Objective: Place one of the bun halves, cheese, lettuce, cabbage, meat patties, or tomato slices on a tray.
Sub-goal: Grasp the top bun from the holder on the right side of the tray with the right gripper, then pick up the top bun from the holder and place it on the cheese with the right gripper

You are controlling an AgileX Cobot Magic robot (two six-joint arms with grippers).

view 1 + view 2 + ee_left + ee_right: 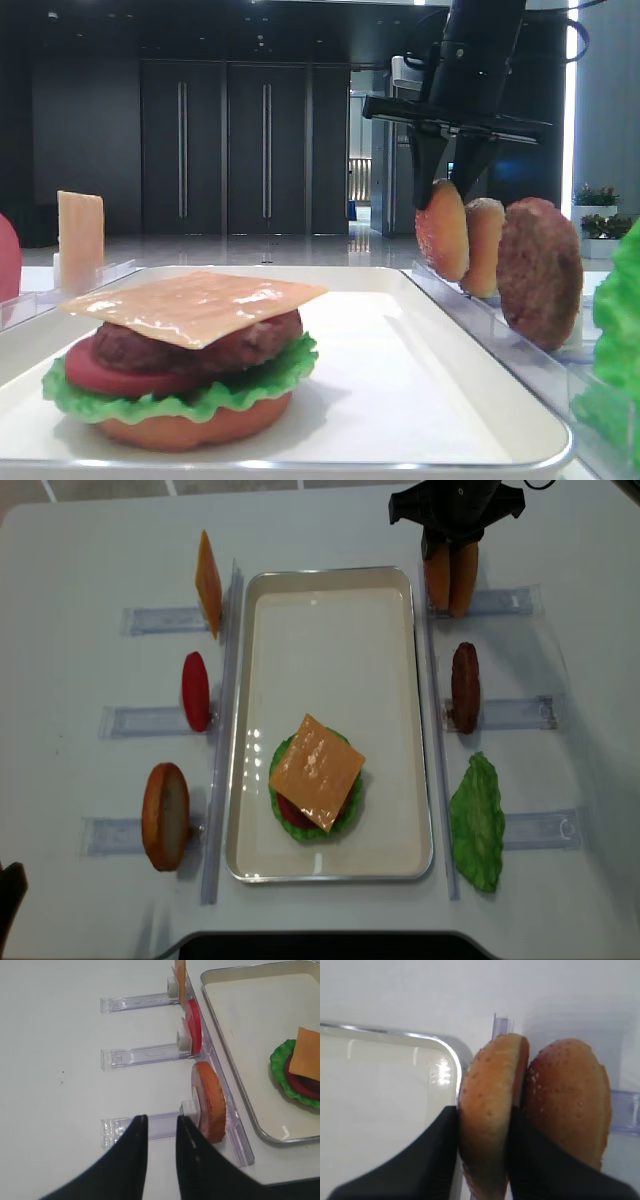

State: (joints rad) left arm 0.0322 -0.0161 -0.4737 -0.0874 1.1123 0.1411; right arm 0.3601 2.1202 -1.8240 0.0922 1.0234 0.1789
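Observation:
My right gripper [445, 198] reaches down at the back right and is shut on a speckled bun half [441, 232] that stands on edge in a clear rack; the black fingers [437, 1145] press on both of its faces. A second bun half [567, 1100] stands right beside it. The white tray [330, 630] holds a stack of bun bottom, lettuce [180, 400], tomato, meat patty [215, 345] and cheese [195, 300]. My left gripper [161, 1118] hovers mostly shut and empty over the table beside a rack with a flat orange bun [209, 1102].
Clear racks line both long sides of the tray. On the left stand a cheese slice [207, 583] and a tomato slice [195, 690]. On the right are a meat patty [464, 687] and a lettuce leaf [477, 822].

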